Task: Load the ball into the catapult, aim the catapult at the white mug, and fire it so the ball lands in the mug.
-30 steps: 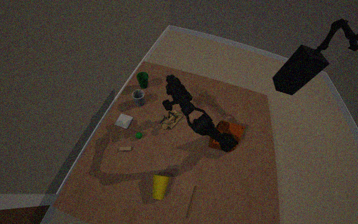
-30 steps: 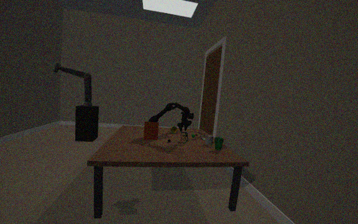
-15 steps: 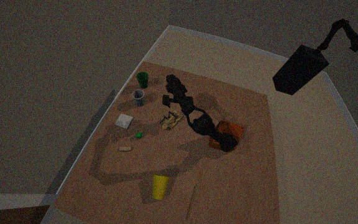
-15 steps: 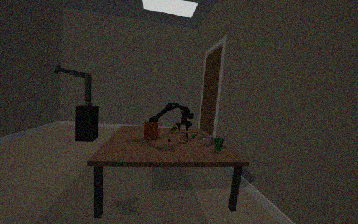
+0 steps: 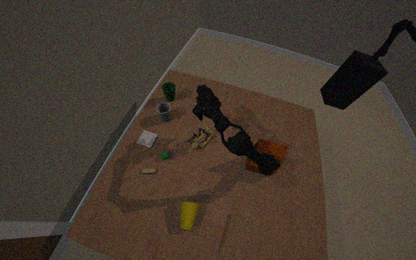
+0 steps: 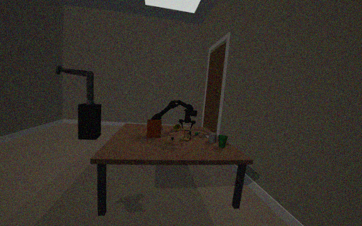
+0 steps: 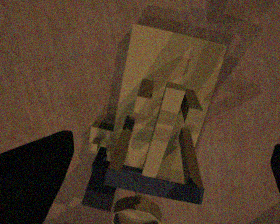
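Observation:
My gripper [image 6: 187, 125] [image 7: 175, 148] is open and empty, pointing down above the catapult [image 5: 204, 139] [image 6: 186, 137] [image 7: 141, 50]. In the wrist view the catapult's tan base lies between and beyond the wide-set fingers; its blue crossbar and round cup [image 7: 136, 210] are at the bottom edge. The grey-white mug [image 5: 164, 113] [image 6: 212, 138] stands upright near the table's edge. A green ball [image 5: 165, 155] [image 6: 197, 134] lies apart from the catapult. A small dark ball [image 6: 172, 138] lies left of the catapult in the exterior view. Neither ball shows in the wrist view.
A green cup [image 5: 169, 92] [image 6: 222, 141] stands near the mug. A white flat piece [image 5: 146, 139], a small tan block [image 5: 149, 170] and a yellow cup [image 5: 189, 215] are also on the table. An orange box [image 5: 278, 148] [image 6: 154, 129] is at the arm's base.

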You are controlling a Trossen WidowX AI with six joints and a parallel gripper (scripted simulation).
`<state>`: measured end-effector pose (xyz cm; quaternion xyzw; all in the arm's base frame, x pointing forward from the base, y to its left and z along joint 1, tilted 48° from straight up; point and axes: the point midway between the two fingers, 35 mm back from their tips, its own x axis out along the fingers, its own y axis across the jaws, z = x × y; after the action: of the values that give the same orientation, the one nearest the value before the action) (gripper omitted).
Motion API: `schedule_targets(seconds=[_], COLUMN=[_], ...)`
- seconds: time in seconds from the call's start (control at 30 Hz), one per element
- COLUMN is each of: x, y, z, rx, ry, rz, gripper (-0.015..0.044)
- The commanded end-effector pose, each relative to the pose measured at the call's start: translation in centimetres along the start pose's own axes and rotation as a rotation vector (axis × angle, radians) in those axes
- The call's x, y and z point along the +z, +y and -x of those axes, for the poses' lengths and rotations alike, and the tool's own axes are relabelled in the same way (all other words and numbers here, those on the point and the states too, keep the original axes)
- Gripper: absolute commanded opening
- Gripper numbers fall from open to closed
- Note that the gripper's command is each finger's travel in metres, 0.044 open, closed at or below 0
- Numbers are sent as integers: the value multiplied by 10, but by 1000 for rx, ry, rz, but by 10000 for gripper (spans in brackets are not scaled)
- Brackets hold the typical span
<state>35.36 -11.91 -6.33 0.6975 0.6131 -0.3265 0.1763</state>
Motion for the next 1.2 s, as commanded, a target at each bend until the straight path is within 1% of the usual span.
schedule_targets(seconds=[0.0, 0.17, 0.27, 0.33, 0.57, 1.17], x=[0, 0, 0, 0, 0, 0], y=[-1, 0, 0, -1, -1, 0], z=[0, -2, -37, -47, -49, -78], rx=[-4, -4, -3, -3, -3, -3], ry=[-3, -3, -2, -1, -1, -1], rz=[-70, -75, -146, -168, -168, -168], gripper=[440, 440, 440, 440, 440, 440])
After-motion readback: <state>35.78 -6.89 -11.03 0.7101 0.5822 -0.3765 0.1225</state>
